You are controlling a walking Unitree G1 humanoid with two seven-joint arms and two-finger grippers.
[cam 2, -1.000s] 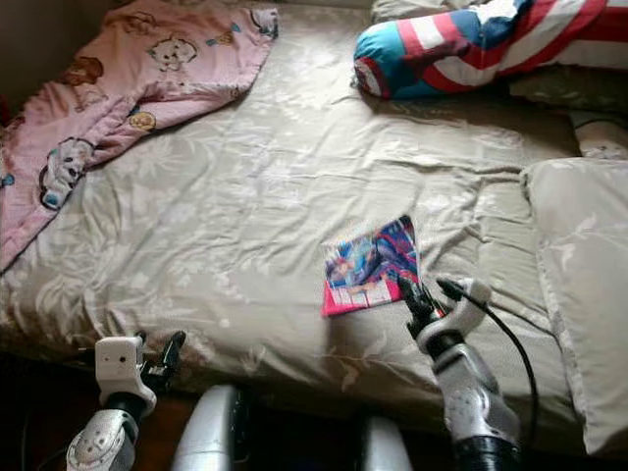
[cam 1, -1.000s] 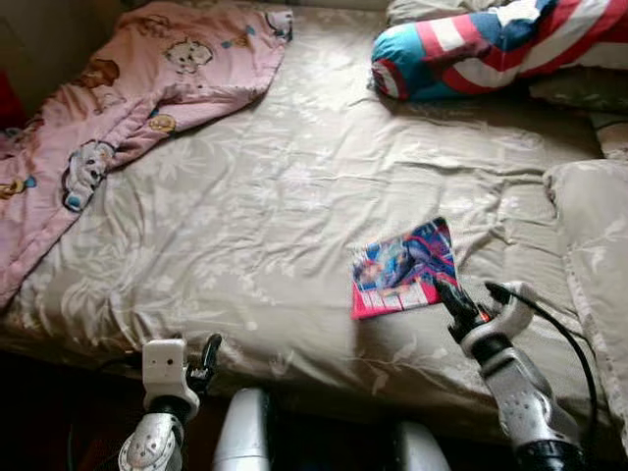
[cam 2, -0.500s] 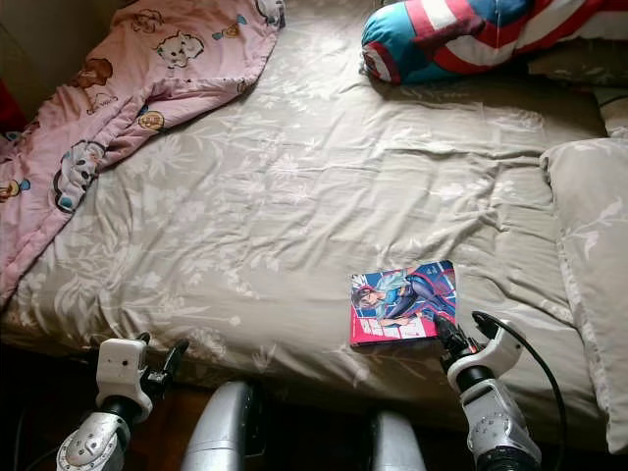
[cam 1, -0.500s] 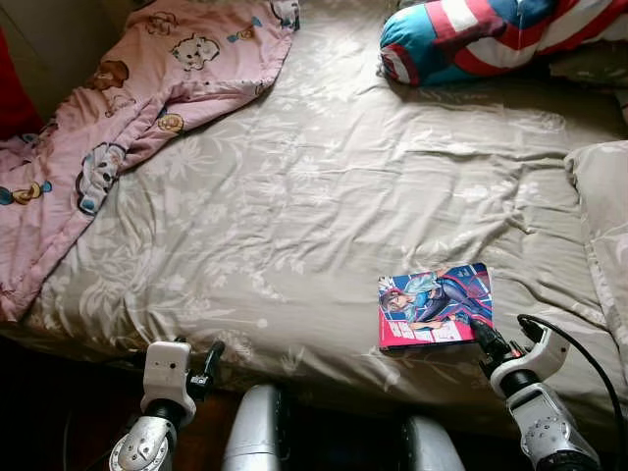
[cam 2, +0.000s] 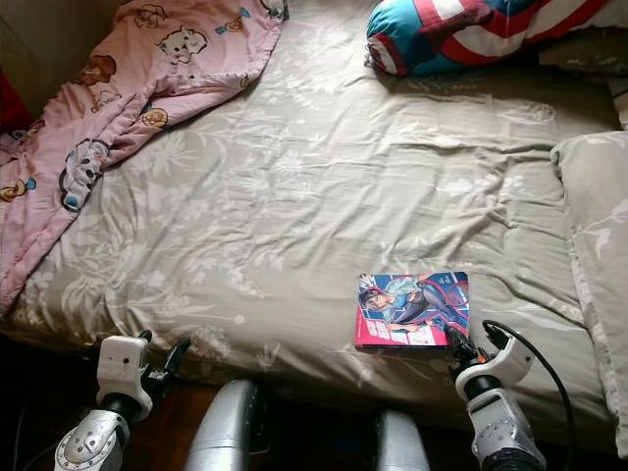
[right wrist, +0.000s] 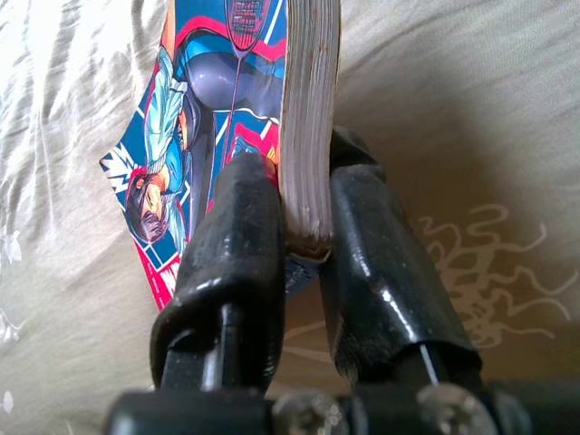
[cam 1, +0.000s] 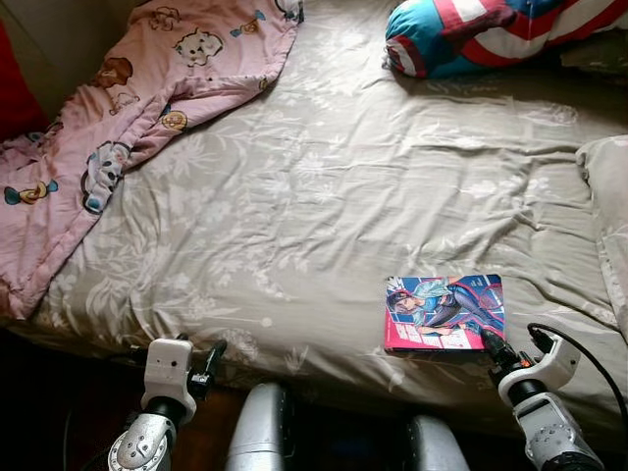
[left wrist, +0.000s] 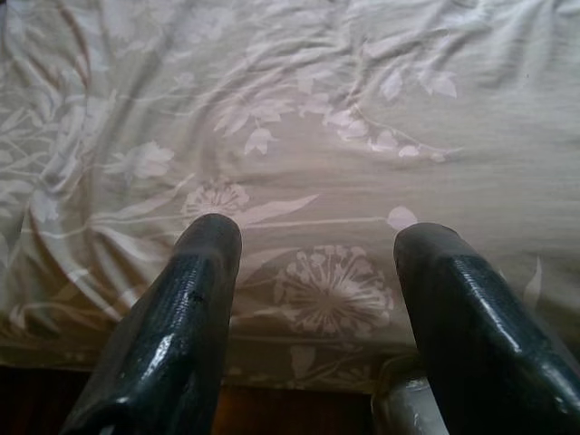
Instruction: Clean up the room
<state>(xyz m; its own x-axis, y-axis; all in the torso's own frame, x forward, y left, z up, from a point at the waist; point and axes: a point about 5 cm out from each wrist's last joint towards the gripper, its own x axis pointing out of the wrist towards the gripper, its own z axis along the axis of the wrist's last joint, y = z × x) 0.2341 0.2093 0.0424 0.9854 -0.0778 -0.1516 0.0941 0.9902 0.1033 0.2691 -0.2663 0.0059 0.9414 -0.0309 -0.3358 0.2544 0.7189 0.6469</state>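
Observation:
A comic book (cam 1: 444, 311) with a bright blue and pink cover lies near the bed's front edge, on the right. My right gripper (cam 1: 489, 343) is shut on the book's near right corner; in the right wrist view the two black fingers (right wrist: 237, 245) clamp the book (right wrist: 231, 118) by its page edge. My left gripper (cam 1: 212, 355) hovers low at the bed's front left edge, open, with only the floral sheet (left wrist: 317, 136) between its fingers (left wrist: 181, 308).
A pink cartoon-print blanket (cam 1: 128, 108) lies crumpled over the bed's far left. A red, white and blue bolster pillow (cam 1: 471, 34) lies at the far right. A beige pillow (cam 2: 594, 226) runs along the right side. The beige floral bed (cam 1: 314, 196) fills the middle.
The camera has shifted. The book, held by my right gripper, has gone from tilted up off the sheet to lying nearly flat near the bed's front edge. The left arm has not moved.

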